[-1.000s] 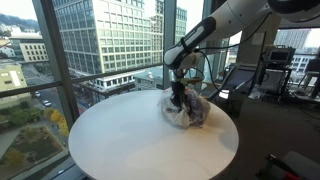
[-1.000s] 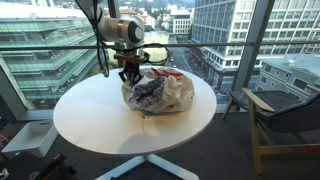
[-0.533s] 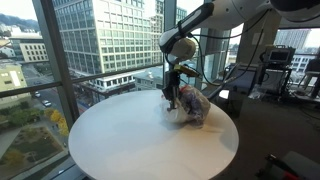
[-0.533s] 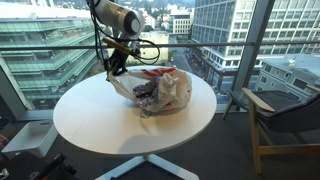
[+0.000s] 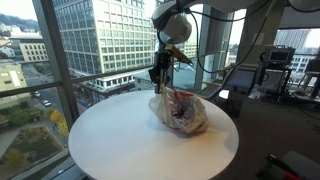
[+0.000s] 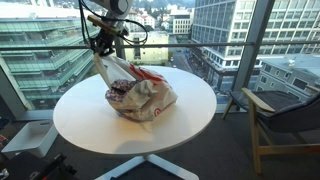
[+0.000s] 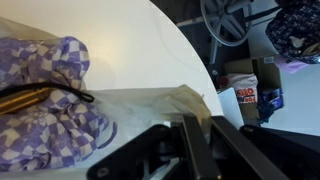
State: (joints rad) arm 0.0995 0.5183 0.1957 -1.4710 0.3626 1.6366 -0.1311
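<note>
Bag (image 5: 180, 110) rests on table under gripper (image 5: 156, 76) — edge pinched.

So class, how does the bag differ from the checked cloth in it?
The bag is see-through plastic; the cloth is purple-and-white checked. The bag's edge is pinched and held up by the gripper; the cloth lies loose inside, untouched. The bag encloses; the cloth is enclosed. Both are soft and crumpled, resting on the table.
</note>
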